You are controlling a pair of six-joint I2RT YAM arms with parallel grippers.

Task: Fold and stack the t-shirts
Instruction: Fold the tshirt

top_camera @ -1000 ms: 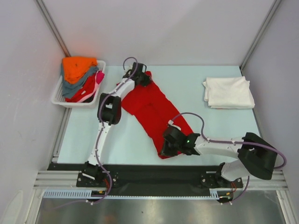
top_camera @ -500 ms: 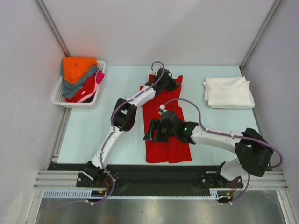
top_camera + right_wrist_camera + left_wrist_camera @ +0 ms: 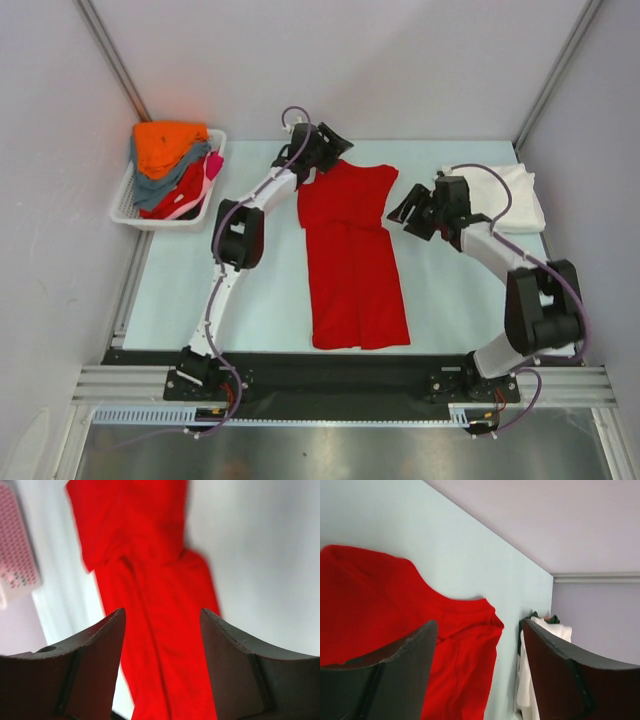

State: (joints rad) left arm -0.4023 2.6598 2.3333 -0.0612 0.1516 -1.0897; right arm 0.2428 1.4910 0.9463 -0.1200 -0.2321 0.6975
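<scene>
A plain bright red t-shirt (image 3: 352, 255) lies flat and lengthwise in the middle of the table, folded into a long strip with its sleeves at the far end. My left gripper (image 3: 330, 142) hovers open just off the shirt's far left corner; in the left wrist view the red t-shirt (image 3: 395, 605) shows beyond its spread fingers (image 3: 395, 680). My right gripper (image 3: 408, 212) stands open to the right of the shirt and faces it, with the red t-shirt (image 3: 150, 605) beyond its empty jaws. A folded cream-white t-shirt (image 3: 505, 200) lies at the far right, partly behind the right arm.
A white mesh basket (image 3: 128, 205) at the far left holds an orange t-shirt (image 3: 168, 143) on top of grey-teal and red-with-pink ones. The basket (image 3: 17, 555) also shows blurred in the right wrist view. Grey walls close in the table's sides and back.
Both grippers have opened and let go of the red t-shirt, which now lies straight. The left gripper drew back to the far left and the right arm swung away to the right.
</scene>
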